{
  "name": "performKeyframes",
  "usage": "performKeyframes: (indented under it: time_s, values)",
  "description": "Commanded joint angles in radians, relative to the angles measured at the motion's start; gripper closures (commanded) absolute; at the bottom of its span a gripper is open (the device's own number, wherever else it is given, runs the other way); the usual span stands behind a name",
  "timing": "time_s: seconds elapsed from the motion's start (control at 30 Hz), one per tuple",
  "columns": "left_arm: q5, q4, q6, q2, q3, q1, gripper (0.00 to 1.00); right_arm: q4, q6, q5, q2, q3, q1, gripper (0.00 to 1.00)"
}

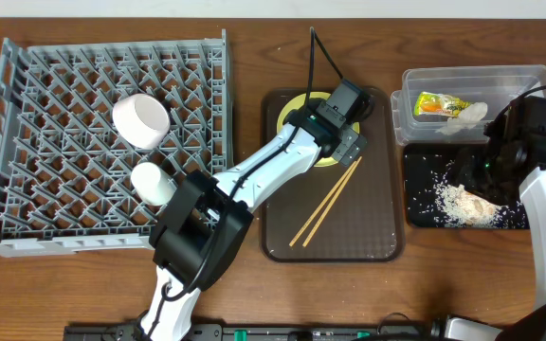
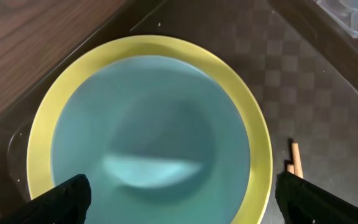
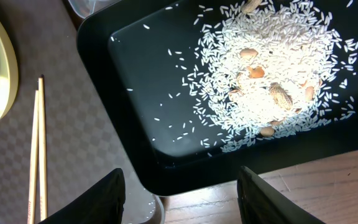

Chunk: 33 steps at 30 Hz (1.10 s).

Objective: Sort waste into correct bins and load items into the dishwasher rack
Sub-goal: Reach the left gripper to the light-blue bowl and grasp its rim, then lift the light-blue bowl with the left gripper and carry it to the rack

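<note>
masking most of yellow plate point(image 1: 284, 116): left arm point(image 1: 271, 169)

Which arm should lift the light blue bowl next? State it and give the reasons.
Left. Its open end effector hangs directly over the light blue bowl on the yellow plate. The right end effector, also open, sits over the black tray of rice, off to the side.
</note>
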Motion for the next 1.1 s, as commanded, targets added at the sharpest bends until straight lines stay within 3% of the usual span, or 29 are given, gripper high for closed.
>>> performKeyframes:
  time_s: [0.0,0.43,0.57,0.83,0.93,1.07]
  values:
    - [0.028,0.007,0.009,0.025,0.018,-0.002,0.05,-0.002,-0.010,0.002,-0.022,0.005,-0.008,0.44]
    - [0.039,0.007,0.009,0.088,0.016,-0.013,0.23,-0.005,-0.010,0.003,-0.022,0.005,-0.008,0.44]
    - [0.039,0.004,0.009,0.088,0.016,-0.013,0.56,-0.005,-0.010,0.003,-0.022,0.005,-0.008,0.45]
    - [0.038,-0.003,0.009,0.084,0.016,-0.013,0.86,-0.005,-0.011,0.003,-0.022,0.005,-0.008,0.45]
    - [0.039,-0.020,0.009,0.064,0.016,-0.013,0.93,-0.005,-0.011,0.003,-0.022,0.005,-0.008,0.45]
    - [0.039,-0.050,0.008,0.009,0.016,-0.013,0.94,-0.005,-0.010,0.003,-0.022,0.005,-0.008,0.45]
